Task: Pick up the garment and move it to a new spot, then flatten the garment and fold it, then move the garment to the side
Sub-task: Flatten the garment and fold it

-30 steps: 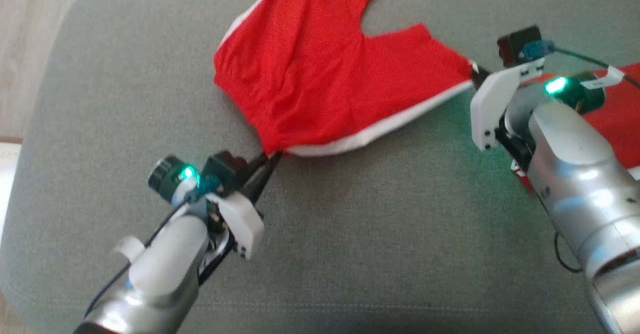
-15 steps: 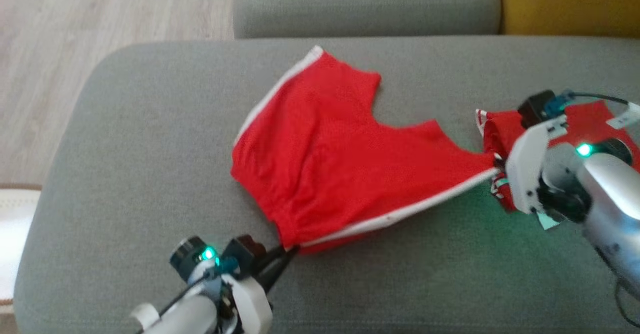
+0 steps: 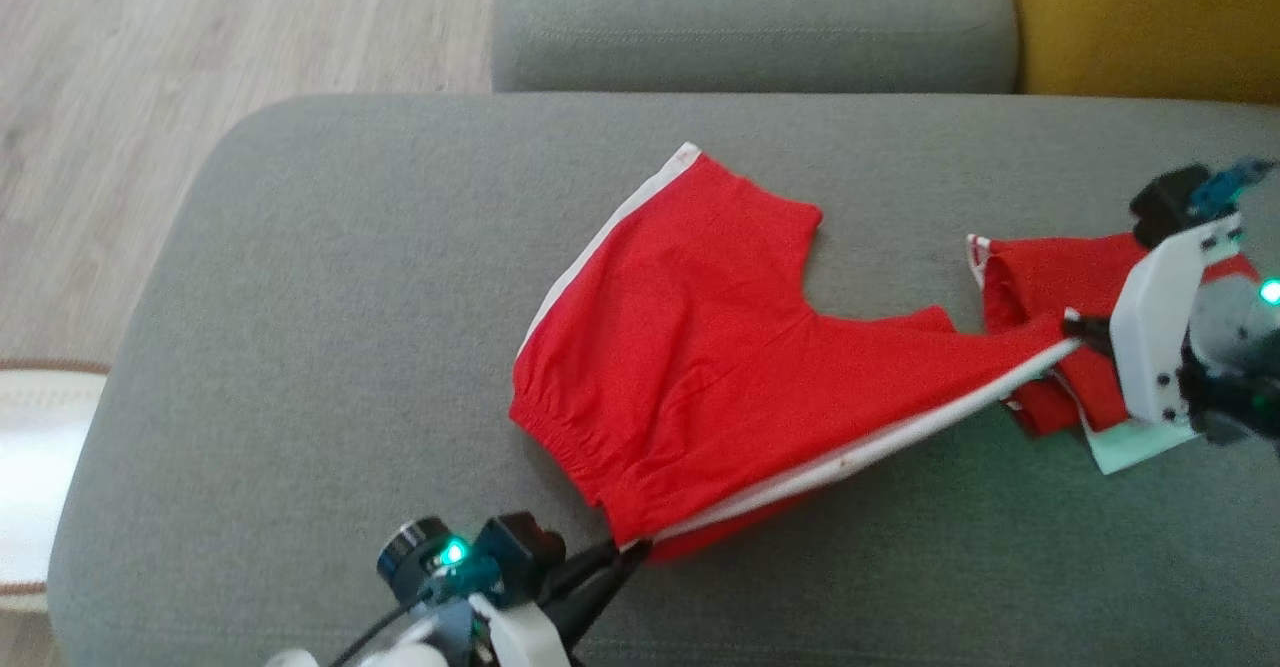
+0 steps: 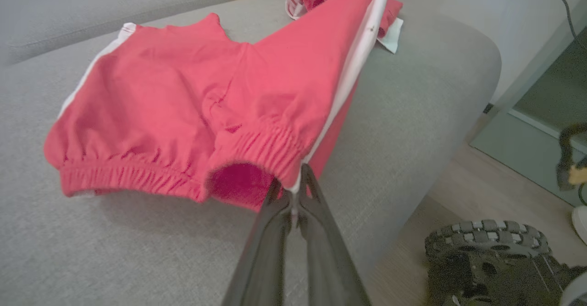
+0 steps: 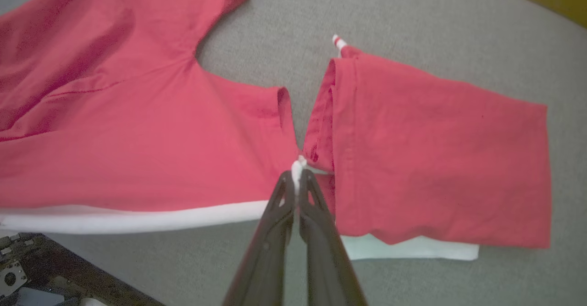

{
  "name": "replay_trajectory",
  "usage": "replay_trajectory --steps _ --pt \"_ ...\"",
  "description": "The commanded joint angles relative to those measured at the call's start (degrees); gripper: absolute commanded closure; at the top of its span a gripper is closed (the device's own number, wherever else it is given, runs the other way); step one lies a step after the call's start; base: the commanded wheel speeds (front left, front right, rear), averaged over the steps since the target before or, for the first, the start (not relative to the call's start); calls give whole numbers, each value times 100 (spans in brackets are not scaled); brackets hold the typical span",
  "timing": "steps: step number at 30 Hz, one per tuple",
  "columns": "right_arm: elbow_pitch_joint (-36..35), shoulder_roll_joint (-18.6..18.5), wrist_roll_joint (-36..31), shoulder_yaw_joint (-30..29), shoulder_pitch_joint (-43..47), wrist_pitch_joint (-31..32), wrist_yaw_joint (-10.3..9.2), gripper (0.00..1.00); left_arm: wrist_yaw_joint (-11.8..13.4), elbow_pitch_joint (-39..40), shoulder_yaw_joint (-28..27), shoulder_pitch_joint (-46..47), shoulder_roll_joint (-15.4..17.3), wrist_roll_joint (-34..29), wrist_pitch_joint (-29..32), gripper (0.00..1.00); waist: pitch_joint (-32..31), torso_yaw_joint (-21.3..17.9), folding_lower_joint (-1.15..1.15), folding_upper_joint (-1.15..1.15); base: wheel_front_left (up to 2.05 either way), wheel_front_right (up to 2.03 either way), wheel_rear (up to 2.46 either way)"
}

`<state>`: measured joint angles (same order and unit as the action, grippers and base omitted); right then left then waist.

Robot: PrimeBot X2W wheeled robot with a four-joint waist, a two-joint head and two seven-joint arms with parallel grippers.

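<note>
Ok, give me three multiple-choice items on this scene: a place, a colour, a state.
1. The folded red cloth lies: A. on the floor; B. on the sofa seat beside the right jaws; C. under the left jaws.
2. The stripe down the shorts is: A. white; B. blue; C. black.
3. The left jaws are: A. wide open; B. shut on nothing; C. shut on the waistband corner.
1 B: it rests on the grey seat next to those jaws. 2 A: a white band edges the red. 3 C: the left wrist view shows that corner pinched between them.
</note>
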<state>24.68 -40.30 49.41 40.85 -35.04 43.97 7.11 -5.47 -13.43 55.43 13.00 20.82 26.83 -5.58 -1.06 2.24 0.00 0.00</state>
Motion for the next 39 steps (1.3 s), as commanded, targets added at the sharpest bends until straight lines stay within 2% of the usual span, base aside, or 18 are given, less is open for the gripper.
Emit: replay_trajectory --steps 1,6,13,25,33,39 --pt "-162 -101 -75 -137 -201 14 37 100 42 201 -271 342 139 19 2 100 108 98 0 0 0 0 0" --pt "-98 258 -387 -624 -590 110 37 100 181 479 -489 658 56 66 9 100 397 417 0 0 0 0 0" --pt "313 761 -895 -944 -1454 301 37 100 116 477 -530 1114 -155 59 -51 100 811 962 0 0 0 0 0" --pt "1407 1299 -1715 -950 -2888 332 37 100 -11 -218 -557 1955 -785 69 -468 100 1623 1765 0 0 0 0 0" --pt "2212 1586 -2077 -742 -3382 -152 37 100 -98 -949 -492 2375 -1209 118 -731 100 1934 2082 0 0 0 0 0" --pt "2665 1642 -2367 -520 -3621 -491 37 100 -134 -1365 -442 2570 -1410 124 -842 100 2095 2182 0 0 0 0 0"
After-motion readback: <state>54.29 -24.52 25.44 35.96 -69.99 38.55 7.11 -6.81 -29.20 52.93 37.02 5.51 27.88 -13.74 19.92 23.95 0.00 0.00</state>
